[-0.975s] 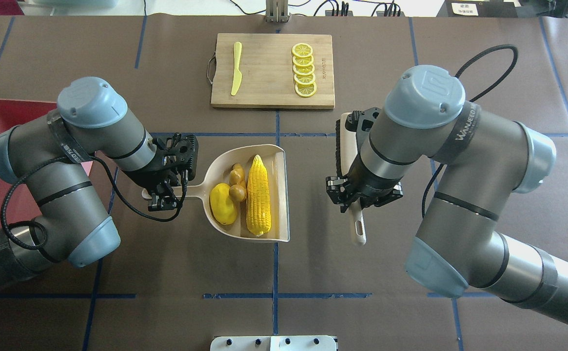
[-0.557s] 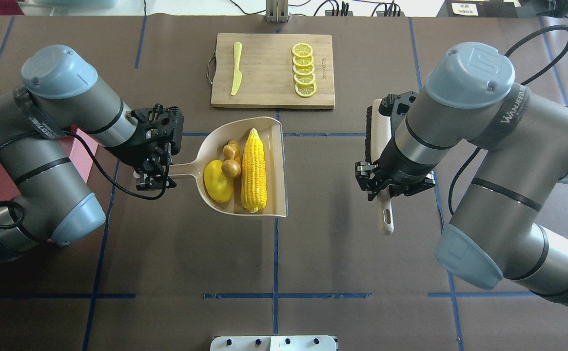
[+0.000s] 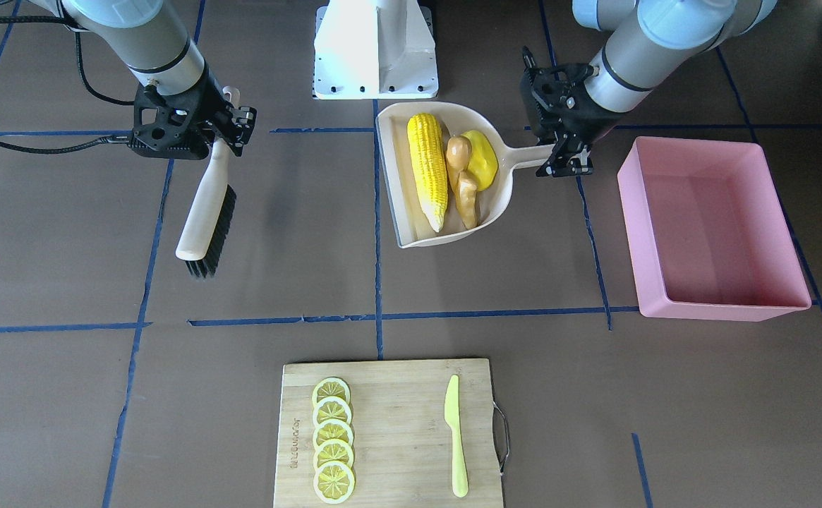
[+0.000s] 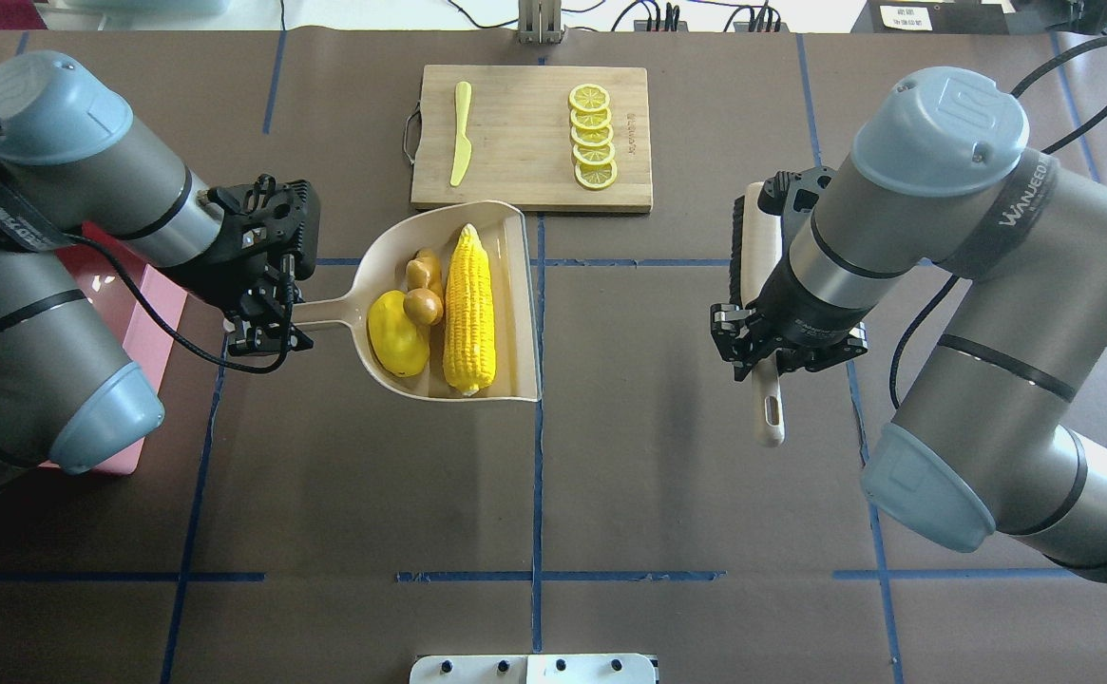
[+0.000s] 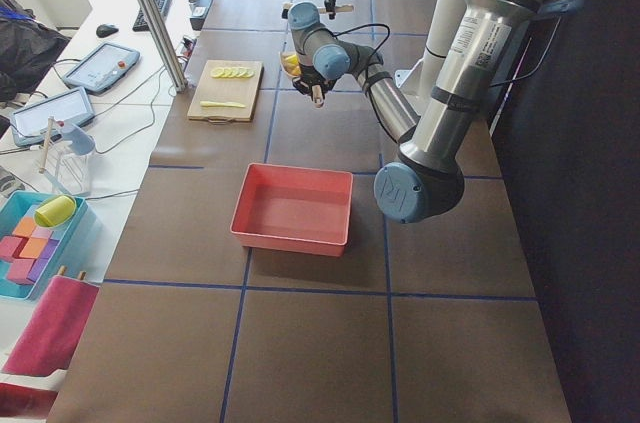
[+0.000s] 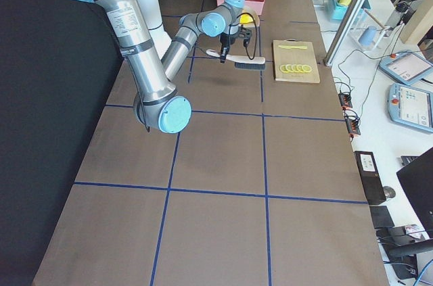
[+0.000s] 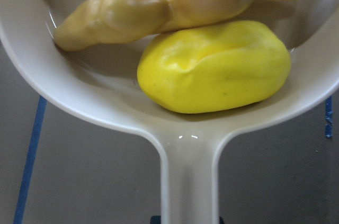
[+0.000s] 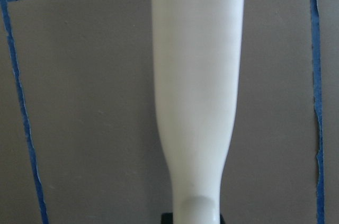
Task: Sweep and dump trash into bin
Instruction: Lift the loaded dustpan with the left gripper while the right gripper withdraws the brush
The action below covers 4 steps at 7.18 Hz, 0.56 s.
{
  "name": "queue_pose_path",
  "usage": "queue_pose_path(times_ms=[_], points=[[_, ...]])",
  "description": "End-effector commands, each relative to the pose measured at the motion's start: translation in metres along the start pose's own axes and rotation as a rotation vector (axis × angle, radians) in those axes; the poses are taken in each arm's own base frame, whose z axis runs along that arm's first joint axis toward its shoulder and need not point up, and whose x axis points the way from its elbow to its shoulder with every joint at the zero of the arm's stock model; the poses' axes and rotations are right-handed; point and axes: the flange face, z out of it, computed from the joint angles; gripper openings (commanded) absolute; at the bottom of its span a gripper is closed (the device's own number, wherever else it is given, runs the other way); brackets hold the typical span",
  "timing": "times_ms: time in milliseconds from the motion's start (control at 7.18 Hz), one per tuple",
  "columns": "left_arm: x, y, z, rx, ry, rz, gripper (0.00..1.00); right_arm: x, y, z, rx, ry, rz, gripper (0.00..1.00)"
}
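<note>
one pink bin [image 3: 724, 308] sits at the far left of the worktop [image 4: 534, 494]. right of it, the left claw [image 4: 266, 334] is clenched on one dustpan's [image 4: 518, 285] handle. the pan holds three trash pieces: one potato [image 4: 396, 334], one ginger [image 4: 423, 285], one corn [image 4: 469, 309]. farther off lie one board [image 4: 524, 142], one knife [image 4: 461, 133] and five lemon slices [image 4: 593, 136]. the right claw [image 4: 770, 366] grips one brush [image 4: 769, 413].

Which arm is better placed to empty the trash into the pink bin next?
Left. The left gripper holds the dustpan by its handle, the trash lies in it, and the bin stands on that arm's side. The right gripper holds only the brush, across the table from the bin.
</note>
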Motion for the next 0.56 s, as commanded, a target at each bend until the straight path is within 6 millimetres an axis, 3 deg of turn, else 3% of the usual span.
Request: queue_pose_path(times_ms=[0, 279, 418], points=[[0.011, 0.037, -0.034, -0.042, -0.014, 0.001, 0.00, 0.016, -0.009, -0.001, 0.007, 0.018, -0.013, 0.00], [0.017, 0.057, -0.074, -0.080, -0.030, 0.035, 0.00, 0.026, -0.013, 0.001, 0.010, 0.028, -0.010, 0.00], [0.014, 0.078, -0.083, -0.072, -0.004, 0.037, 0.00, 0.030, -0.016, 0.000, 0.014, 0.032, -0.025, 0.00]])
